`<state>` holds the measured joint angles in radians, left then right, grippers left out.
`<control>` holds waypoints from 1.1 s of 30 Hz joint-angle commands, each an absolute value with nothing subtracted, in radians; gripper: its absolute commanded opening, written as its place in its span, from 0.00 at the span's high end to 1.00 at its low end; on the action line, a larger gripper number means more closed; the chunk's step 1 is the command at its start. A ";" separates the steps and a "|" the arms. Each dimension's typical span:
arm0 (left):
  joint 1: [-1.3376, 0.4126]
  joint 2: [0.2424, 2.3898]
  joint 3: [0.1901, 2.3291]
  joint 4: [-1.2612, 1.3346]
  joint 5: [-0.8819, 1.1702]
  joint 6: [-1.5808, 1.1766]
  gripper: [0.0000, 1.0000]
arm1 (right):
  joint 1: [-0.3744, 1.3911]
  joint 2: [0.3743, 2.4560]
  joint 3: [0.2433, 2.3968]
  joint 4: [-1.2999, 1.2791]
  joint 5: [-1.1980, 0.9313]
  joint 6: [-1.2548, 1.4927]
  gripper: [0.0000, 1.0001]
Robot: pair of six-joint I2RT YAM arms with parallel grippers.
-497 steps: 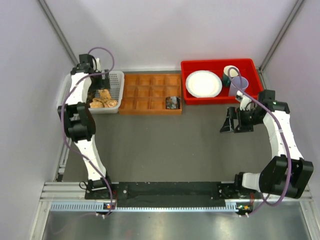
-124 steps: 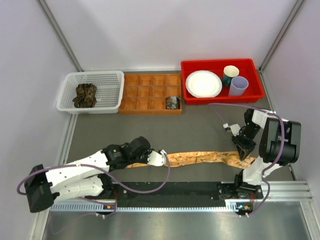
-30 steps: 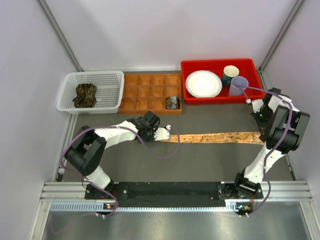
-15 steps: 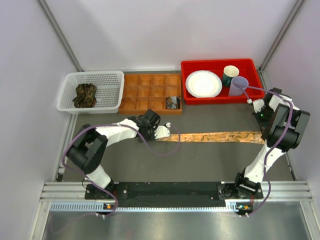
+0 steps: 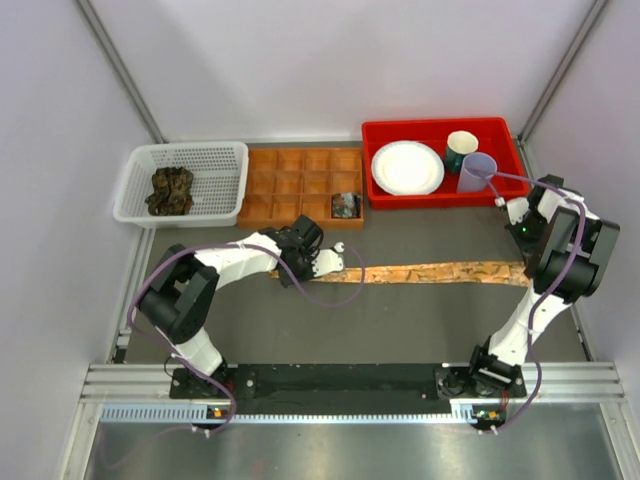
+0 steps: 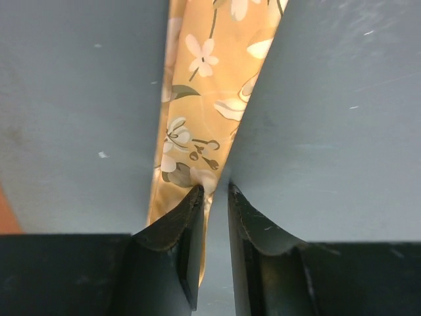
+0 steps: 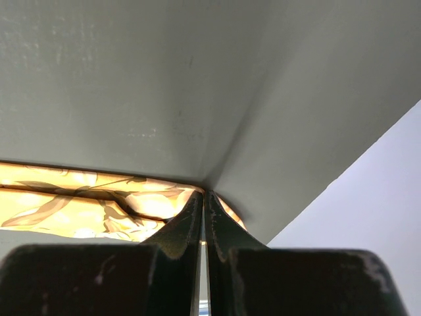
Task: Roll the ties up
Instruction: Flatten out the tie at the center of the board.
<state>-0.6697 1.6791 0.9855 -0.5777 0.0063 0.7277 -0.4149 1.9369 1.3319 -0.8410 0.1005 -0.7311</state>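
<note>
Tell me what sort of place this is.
Probably a lab robot cell: pale panels wall in a grey table, the left arm and right arm are bolted to a metal rail, and a white basket, compartment tray and red bin line the far edge.

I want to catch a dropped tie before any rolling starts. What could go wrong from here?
1. The left claw has only the edge of the tan-orange tie between its jaws, with a gap showing; the fabric may slip out.
2. The right claw pinches just the tip of the other end; a pull could free it.
</note>
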 commanded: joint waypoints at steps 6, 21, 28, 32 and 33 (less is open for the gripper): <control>-0.678 1.736 0.971 -0.641 0.134 0.577 0.72 | -0.425 1.963 1.385 -0.807 0.110 -0.752 1.00; -0.638 1.718 1.003 -0.563 0.009 0.644 0.73 | -0.425 1.933 1.356 -0.779 0.112 -0.791 1.00; -0.634 1.669 1.008 -0.569 -0.005 0.621 0.44 | -0.425 1.941 1.380 -0.790 0.109 -0.801 0.96; -0.632 1.537 1.057 -0.593 0.070 0.600 0.17 | -0.426 1.872 1.417 -0.853 0.060 -0.795 0.50; -0.634 1.511 1.072 -0.604 0.084 0.594 0.01 | -0.426 1.820 1.440 -0.888 0.034 -0.792 0.38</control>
<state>-0.6342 1.6543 1.0119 -0.5804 0.0105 0.6209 -0.4164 1.9480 1.3640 -0.8204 0.1043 -0.7929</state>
